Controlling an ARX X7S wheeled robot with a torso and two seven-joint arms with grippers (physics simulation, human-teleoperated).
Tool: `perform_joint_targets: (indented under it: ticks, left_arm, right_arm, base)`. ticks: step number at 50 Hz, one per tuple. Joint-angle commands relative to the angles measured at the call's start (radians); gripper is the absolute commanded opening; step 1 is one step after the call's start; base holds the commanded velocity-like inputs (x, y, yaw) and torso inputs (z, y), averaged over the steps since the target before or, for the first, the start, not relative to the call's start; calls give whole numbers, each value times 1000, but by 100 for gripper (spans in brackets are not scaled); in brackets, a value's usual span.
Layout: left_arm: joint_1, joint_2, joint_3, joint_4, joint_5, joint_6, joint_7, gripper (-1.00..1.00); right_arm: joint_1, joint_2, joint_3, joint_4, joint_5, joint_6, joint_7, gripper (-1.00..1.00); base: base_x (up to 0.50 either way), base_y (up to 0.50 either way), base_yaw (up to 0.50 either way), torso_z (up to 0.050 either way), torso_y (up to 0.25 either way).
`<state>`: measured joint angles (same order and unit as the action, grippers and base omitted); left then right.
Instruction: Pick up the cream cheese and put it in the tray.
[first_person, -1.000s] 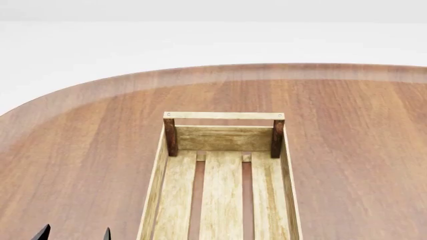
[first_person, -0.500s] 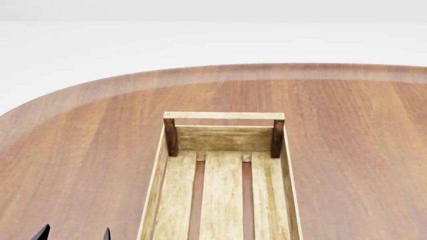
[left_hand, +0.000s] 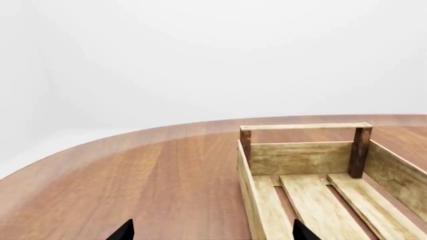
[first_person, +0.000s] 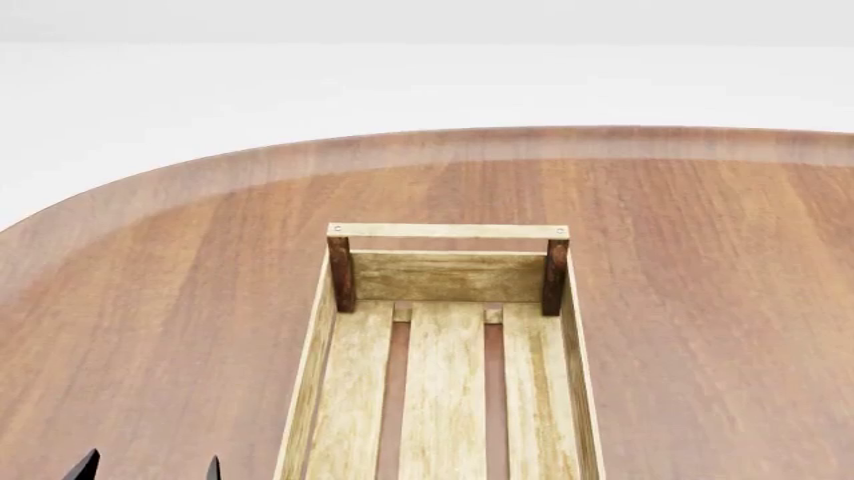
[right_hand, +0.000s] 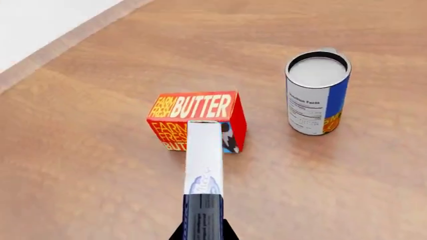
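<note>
Tray (first_person: 446, 390) sits centre, empty. I'd carry level and lower gently between its walls. Cream cheese (right_hand: 203, 160) is clamped edge-on in my right gripper (right_hand: 202, 227); left gripper (left_hand: 210, 231) spread, idle.

Butter box (right_hand: 197, 120), red-orange: top face reads "FARM FRESH BUTTER" in white and yellow capitals; the face below it repeats "FARM FRESH BUT…", its remainder hidden behind the narrow white box in front.

Can (right_hand: 317, 94), beside the butter box, well apart from it: white label panel headed "Nutrition Facts"; the finer lines beneath are too small to read.

Cream cheese (right_hand: 203, 170), the narrow white box just in front of the butter box: a faint blue mark, not legible.

Tray (first_person: 447, 290): no lettering.
</note>
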<state>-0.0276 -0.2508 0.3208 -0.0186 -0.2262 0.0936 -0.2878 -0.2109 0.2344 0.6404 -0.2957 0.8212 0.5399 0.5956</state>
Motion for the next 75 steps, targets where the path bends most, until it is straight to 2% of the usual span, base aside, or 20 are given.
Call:
perform_joint_targets:
  ticks: [1,24,41,75]
  left_arm:
    - [-1,-3,5,-1,-2,0,-5,100]
    - [-4,-9,12,1,-13,-2,-11,100]
    - [-5,-15,18,3,-19,-3,-13,100]
    - [-8,-23,27,3,-27,-1,-23,100]
  right_arm:
    - [-5,44,-11,-181,34,63,41,-100]
    - [74,120,-152,-328,13,109,41,-100]
    - [226,139,-307,-385,41,226,126,-100]
    - [468,83,-640,-313,-30,301,117,-100]
  base:
    - [0,0,0,0,0]
    - [0,0,0,0,0]
    - [0,0,0,0,0]
    - [0,0,0,0,0]
